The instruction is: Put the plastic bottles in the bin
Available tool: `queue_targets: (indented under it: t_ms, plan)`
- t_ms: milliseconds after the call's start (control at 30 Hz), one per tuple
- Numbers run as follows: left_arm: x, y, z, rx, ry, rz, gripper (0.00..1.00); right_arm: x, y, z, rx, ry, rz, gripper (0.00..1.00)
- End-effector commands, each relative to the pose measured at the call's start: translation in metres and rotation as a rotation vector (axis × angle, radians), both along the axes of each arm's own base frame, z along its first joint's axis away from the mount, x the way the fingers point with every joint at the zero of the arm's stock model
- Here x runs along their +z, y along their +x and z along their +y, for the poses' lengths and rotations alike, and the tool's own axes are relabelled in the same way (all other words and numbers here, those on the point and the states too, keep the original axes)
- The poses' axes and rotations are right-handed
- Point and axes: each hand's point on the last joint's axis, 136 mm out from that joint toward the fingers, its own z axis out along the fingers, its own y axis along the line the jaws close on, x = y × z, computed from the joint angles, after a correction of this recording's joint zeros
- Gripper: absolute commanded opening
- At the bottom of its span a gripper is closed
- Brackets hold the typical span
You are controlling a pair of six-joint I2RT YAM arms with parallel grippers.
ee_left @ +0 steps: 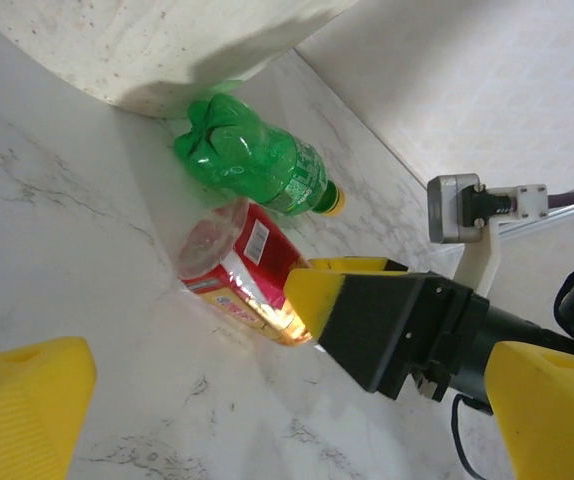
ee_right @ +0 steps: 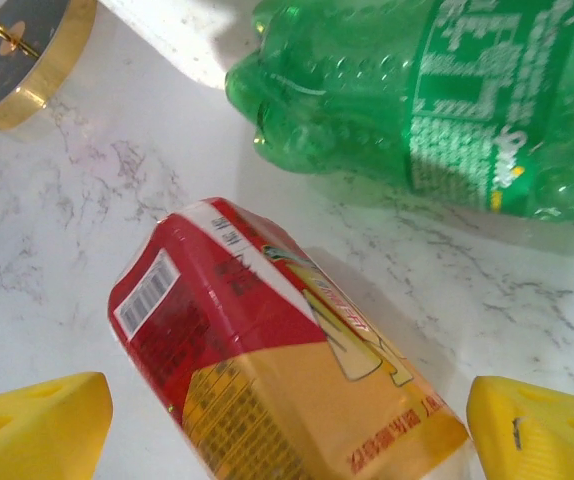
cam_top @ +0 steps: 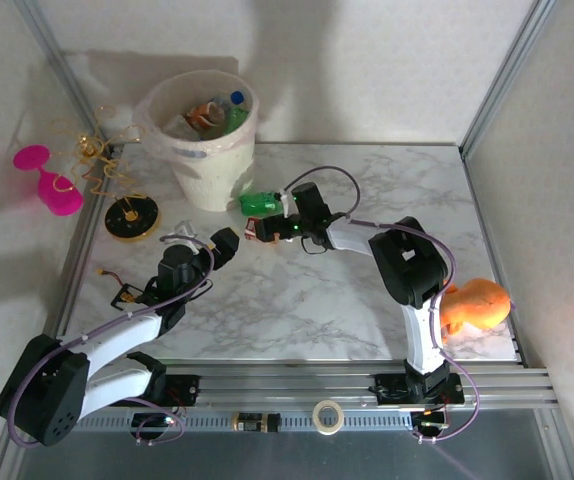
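The right gripper [ee_right: 287, 432] straddled the red-and-yellow labelled bottle [ee_right: 257, 370], jaws spread, not gripping; a green bottle [ee_right: 447, 100] lay just beyond. The left gripper [cam_top: 221, 245] hung wide open nearby.

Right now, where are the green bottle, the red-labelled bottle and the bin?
green bottle [ee_right: 347, 110]: right wrist view, on its body.
red-labelled bottle [ee_right: 217, 340]: right wrist view, on the red label.
bin [cam_top: 207, 175]: top external view, on its outer wall.
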Motion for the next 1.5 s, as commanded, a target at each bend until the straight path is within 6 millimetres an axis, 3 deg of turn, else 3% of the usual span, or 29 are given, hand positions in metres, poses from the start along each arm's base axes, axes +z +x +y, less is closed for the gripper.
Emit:
queue_targets:
  t_ms: [0,400,600,800,1167,1467]
  plan:
    - [0.016,0.003,-0.003,-0.001,-0.029,-0.04,1.0,-0.012,-0.005,0.003,0.013,-0.067,-0.019,0.91]
    - [0.019,-0.001,0.003,0.021,-0.022,-0.049,1.0,-0.04,-0.012,0.017,0.051,-0.283,-0.093,0.82]
    - [0.021,-0.002,0.004,0.025,-0.035,-0.055,1.0,-0.035,-0.015,0.021,0.066,-0.306,-0.133,0.65]
    - [0.03,-0.002,0.003,0.022,-0.057,-0.071,1.0,-0.011,-0.027,0.024,0.083,-0.27,-0.226,0.49]
    - [0.052,0.003,-0.018,-0.05,-0.15,-0.108,1.0,0.049,-0.067,0.003,0.035,-0.071,-0.269,0.46]
    - [0.083,0.005,-0.067,-0.184,-0.22,-0.15,0.94,0.103,-0.097,0.002,0.077,0.133,-0.275,0.46]
